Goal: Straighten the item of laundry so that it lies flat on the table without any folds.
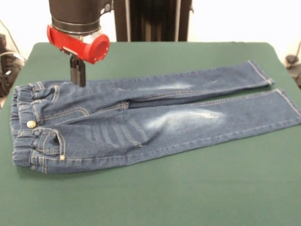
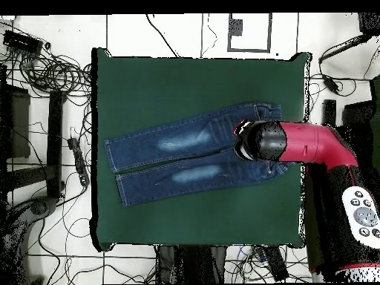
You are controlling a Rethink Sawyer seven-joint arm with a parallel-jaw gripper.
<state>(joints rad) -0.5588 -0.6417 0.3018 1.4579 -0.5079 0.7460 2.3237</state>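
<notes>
A: Where is the gripper (image 1: pixel 78 75) sitting?
B: Fingers pinched together, holding nothing, hovering above the far hip of the jeans (image 1: pixel 141 120), which are lying nearly flat across the table (image 1: pixel 188 197).
A: Then press lightly, smoothing outward along the legs.

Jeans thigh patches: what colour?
Faded whitish patches on the blue denim jeans; clearest in the front view.

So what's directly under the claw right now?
The claw hangs over the small blue denim jeans near their elastic waistband, on the dark green table. Overhead, the arm hides that spot, but there's no contact.
</notes>
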